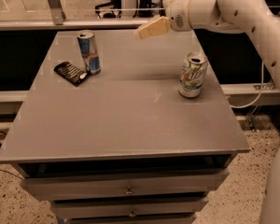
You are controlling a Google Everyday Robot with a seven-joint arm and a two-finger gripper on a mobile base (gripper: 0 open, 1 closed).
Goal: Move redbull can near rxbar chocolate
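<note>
The redbull can (89, 52), slim and blue-and-silver, stands upright at the back left of the grey table (121, 111). The rxbar chocolate (71, 73), a flat dark wrapper with white text, lies just left of the can, almost touching its base. My gripper (147, 30) hangs above the back middle of the table, well to the right of the can and clear of it, and it holds nothing.
A wider white-and-green soda can (192, 74) stands at the right side of the table. My white arm (233, 8) reaches in from the upper right. Drawers (128, 190) are below the front edge. A dark gap lies behind the table.
</note>
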